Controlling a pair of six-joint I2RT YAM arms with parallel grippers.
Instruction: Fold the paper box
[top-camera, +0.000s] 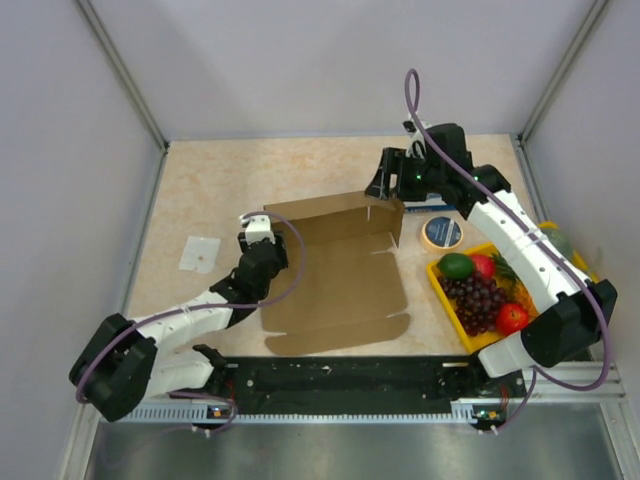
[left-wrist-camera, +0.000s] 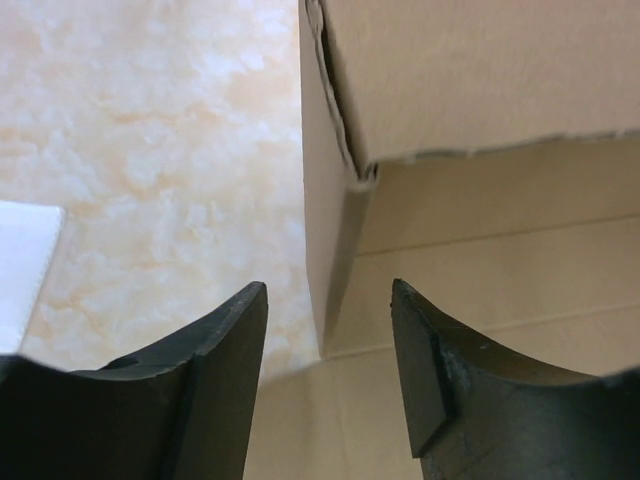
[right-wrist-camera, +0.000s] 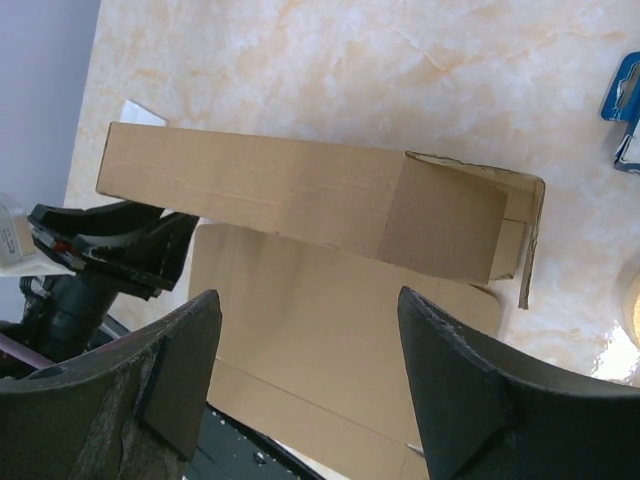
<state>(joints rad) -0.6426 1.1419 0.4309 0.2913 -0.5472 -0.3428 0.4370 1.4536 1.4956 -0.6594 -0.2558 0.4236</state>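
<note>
**A:** Where is the box, relative to the two arms?

**B:** The large brown cardboard die-cut paper box (top-camera: 335, 275) lies mid-table on the beige marbled table (top-camera: 215, 175). Its base panel is flat and its far long wall (top-camera: 330, 215) stands upright. The long axis runs left to right across the table, so each arm has one end of that wall.

**A:** And the grippers?

**B:** The left gripper (left-wrist-camera: 328, 300) is at the wall's left end with its jaws spread and nothing pinched. In its wrist view the vertical corner edge of the cardboard stands straight ahead, lined up with the gap between the fingers (left-wrist-camera: 215, 380). The right gripper (right-wrist-camera: 308, 300) hovers above and behind the right end, also spread wide and clear of the board. The short right end flap (right-wrist-camera: 445, 225) shows beyond its tips.

**A:** Which arm is nearer?

**B:** The left one, I judge. Its tips are just beside the corner, while the right hangs higher.

**A:** What does the next move depend on?

**B:** Probably on that left corner edge staying in line with the gap. A pinch there would hold the wall upright while the end flap turns in. If the jaws sit slightly to one side, they would push the wall over instead of catching it
</note>
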